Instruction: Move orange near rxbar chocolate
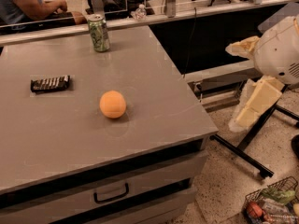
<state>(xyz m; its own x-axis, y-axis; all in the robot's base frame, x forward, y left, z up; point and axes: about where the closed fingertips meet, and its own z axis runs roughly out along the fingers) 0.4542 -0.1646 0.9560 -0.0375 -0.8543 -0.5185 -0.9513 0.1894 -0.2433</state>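
Orange [112, 104] sits near the middle of the grey tabletop [154, 78], touching nothing else. I see the rxbar chocolate [50, 83] lying flat to its left and a little farther back, with bare surface between them. A green soda can [98, 32] stands upright near the far edge. My arm [280, 50] is off to the right, beyond the tabletop's edge, with the pale hand [256, 102] angled down toward the floor. The hand is open.
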